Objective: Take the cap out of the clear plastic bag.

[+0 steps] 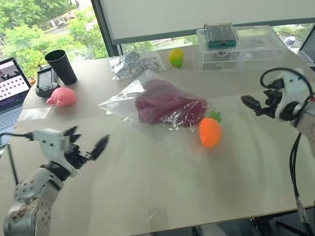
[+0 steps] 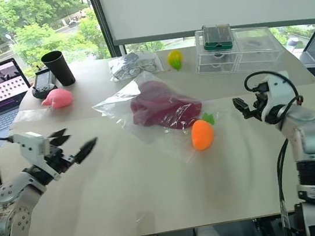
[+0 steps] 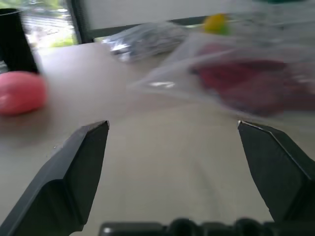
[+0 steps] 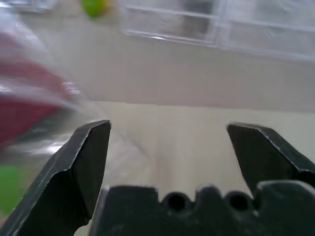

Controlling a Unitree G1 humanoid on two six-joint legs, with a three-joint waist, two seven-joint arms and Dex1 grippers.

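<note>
The cap (image 1: 167, 106) lies inside the clear plastic bag (image 1: 144, 105) in the middle of the frame, on the counter (image 1: 155, 183). An orange toy carrot (image 1: 210, 131) sits on the bag's lower right edge. The left gripper (image 1: 88, 144) at lower left and the right gripper (image 1: 251, 105) at right are both wide open and hold nothing. A good way: one gripper pins the bag's edge, the other pinches the cap through the opening and pulls slowly.
</note>
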